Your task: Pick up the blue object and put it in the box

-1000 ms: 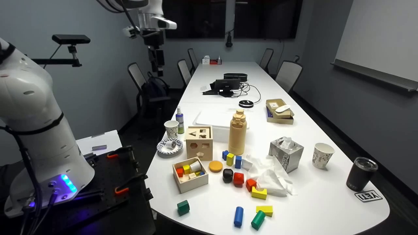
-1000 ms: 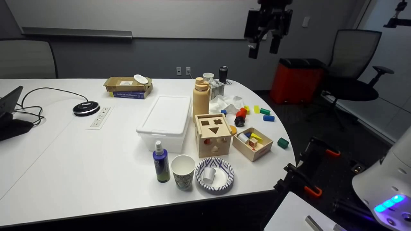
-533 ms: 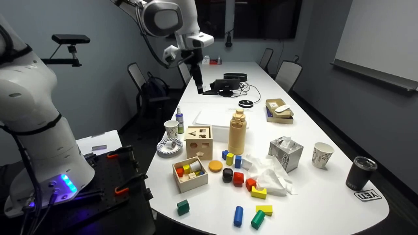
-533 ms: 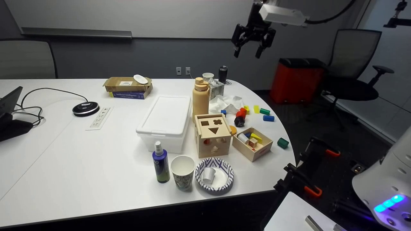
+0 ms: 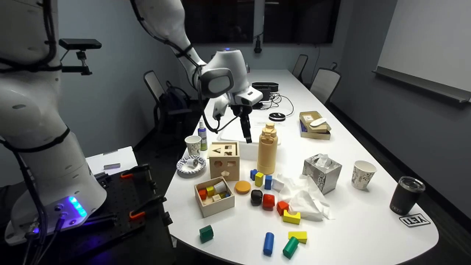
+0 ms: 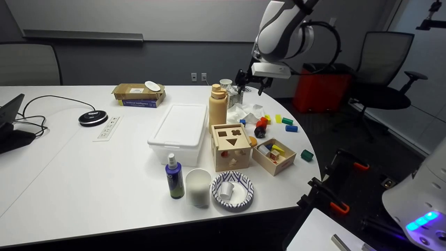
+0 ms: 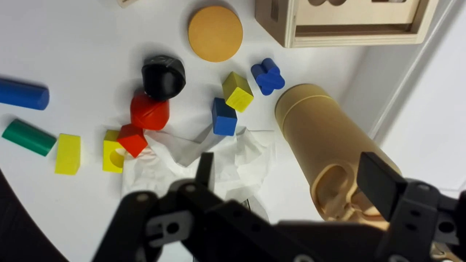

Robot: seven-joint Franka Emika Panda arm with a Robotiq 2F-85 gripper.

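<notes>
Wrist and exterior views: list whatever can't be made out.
The box: wrist view, cut off by the top edge.
The blue cylinder: wrist view, one end cut off by the left edge.
The tan bottle: wrist view, its cap end partly behind the gripper.
The blue piece in the wooden tray: in an exterior view, its shape partly hidden by the yellow wedge.
A paper cup: in an exterior view, its pattern blurred.

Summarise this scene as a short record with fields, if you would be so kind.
Destination: box, wooden, with shaped cut-out holes
Loose candidates: blue cylinder, blue block, blue clover-shaped piece, all outside the box
Piece meant: cannot tell
Jaws: apart, nothing gripped
Also on the table: tray of coloured blocks, including blue; tan bottle
</notes>
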